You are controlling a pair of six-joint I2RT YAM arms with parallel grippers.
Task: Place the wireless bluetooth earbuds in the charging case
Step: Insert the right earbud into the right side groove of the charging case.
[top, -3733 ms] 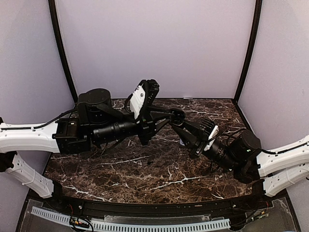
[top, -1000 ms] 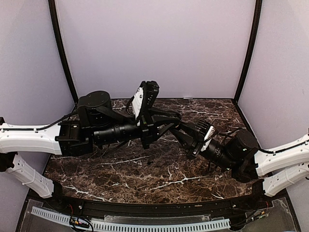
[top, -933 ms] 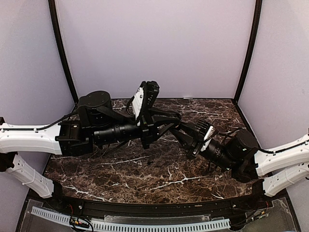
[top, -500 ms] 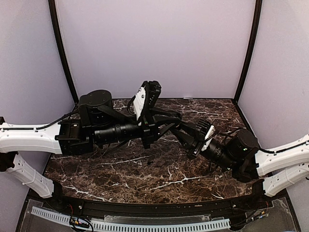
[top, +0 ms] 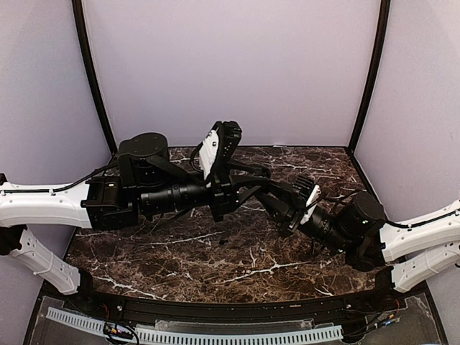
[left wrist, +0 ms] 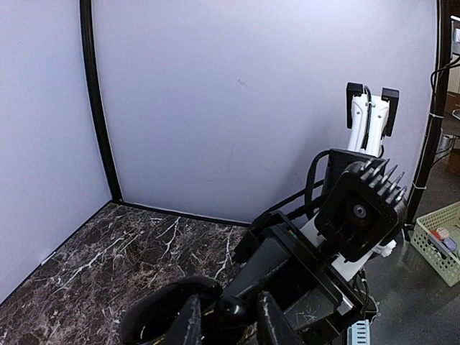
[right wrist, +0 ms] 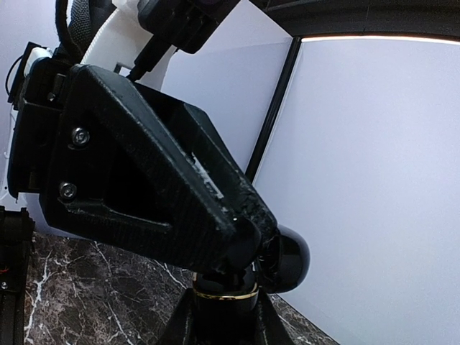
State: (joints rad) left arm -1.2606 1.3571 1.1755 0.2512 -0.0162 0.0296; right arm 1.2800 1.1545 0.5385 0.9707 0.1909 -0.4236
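Observation:
Both grippers meet in mid-air above the table's middle. My right gripper [top: 272,194] [right wrist: 223,320] is shut on the black charging case [right wrist: 223,302], which has a gold ring and an open domed lid [right wrist: 289,260]. My left gripper [top: 259,180] [left wrist: 228,318] is opening around a small dark earbud [left wrist: 231,309] at the case's open mouth. The case also shows as a black hollow shape in the left wrist view [left wrist: 162,313]. The left fingers [right wrist: 151,180] cover the case's inside. No pale purple earbuds are in view.
The dark marble table [top: 215,251] lies below both arms, with pale walls on three sides and black corner posts [top: 93,79]. A green basket [left wrist: 440,241] stands outside the cell at the far right of the left wrist view.
Since 3.7 s ago the right gripper with the case has barely moved. Over the last second both arms have barely shifted.

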